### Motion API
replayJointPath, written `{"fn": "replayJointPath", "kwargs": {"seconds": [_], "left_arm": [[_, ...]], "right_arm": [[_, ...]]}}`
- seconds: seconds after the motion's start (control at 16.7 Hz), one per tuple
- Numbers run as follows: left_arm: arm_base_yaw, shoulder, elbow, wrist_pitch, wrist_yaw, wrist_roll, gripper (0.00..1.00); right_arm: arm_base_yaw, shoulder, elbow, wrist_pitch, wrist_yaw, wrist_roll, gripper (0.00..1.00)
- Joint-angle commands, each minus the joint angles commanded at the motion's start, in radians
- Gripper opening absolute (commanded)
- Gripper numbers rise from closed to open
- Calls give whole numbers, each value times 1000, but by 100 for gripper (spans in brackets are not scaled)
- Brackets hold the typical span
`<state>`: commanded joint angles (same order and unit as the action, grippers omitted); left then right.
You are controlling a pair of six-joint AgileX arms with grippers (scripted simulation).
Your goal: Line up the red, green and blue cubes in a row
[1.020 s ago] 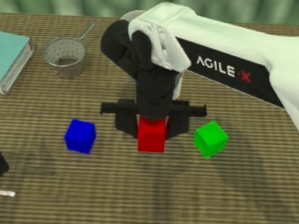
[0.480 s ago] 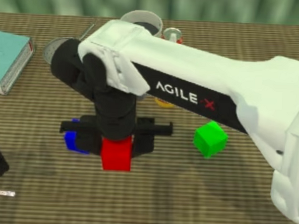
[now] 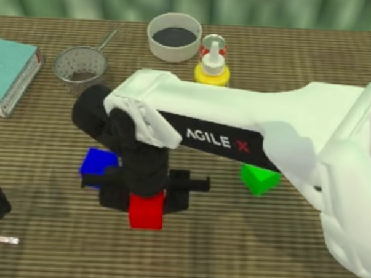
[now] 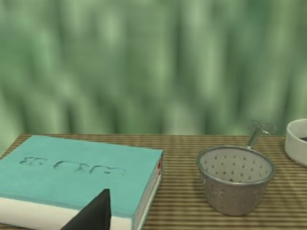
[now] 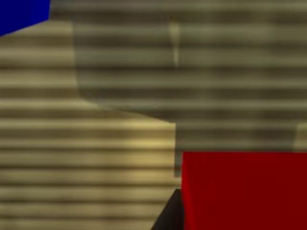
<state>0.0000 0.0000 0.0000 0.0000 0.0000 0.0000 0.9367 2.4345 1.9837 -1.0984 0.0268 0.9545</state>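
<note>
The right end effector [image 3: 146, 202] grips the bright red cube [image 3: 146, 212], plain and solid-coloured, beside the blue cube [image 3: 97, 161].

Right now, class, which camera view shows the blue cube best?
The top view: the blue cube sits left of the right gripper, partly hidden by the arm. The right wrist view catches only one corner. The left wrist view shows none of it.

blue cube [image 3: 97, 161] crowds hand [image 3: 147, 202]
</note>
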Motion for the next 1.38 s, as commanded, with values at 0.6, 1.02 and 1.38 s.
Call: {"fn": "replayJointPath", "kwargs": {"seconds": [0.6,1.02,1.38], "left_arm": [[0,0,0,0,0,0,100],[0,0,0,0,0,0,100],[0,0,0,0,0,0,100]], "right_arm": [[2,8,-28,32,1,0,38],[2,8,-28,32,1,0,90],[2,8,-28,32,1,0,100]]}}
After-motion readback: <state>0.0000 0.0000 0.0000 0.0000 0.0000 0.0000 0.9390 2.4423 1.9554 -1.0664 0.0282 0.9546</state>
